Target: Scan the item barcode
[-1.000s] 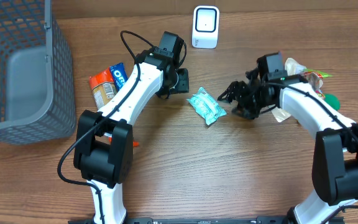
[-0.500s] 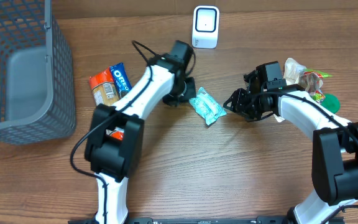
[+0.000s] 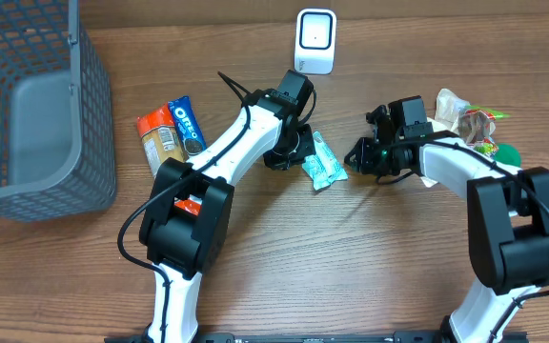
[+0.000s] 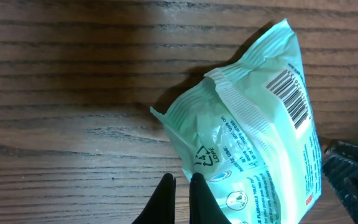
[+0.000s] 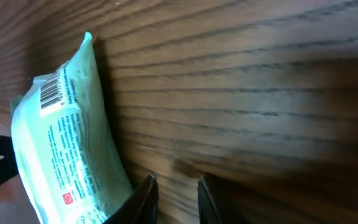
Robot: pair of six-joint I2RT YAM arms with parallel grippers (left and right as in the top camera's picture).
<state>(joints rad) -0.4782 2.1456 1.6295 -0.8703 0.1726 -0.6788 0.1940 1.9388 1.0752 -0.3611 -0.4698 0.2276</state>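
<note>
Overhead: we find the green packet [image 3: 323, 164] flat on the table [image 3: 351, 267], near the white scanner [image 3: 315, 41].
Left gripper [image 4: 180, 198]: jaws closed together at the packet's edge; we cannot tell whether they pinch it.
Right gripper [image 5: 174, 198]: jaws narrow, bare wood between them, packet just beside.
Barcode [image 4: 289, 96]: facing up.

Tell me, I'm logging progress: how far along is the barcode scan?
Done: the mint packet lies with its barcode facing up and an arm at each side. In hand: the left pincer is shut at the packet's edge, whether pinching it I cannot tell; the right pincer stands slightly open beside it. Left: lifting the packet and showing the barcode to the white scanner.
</note>
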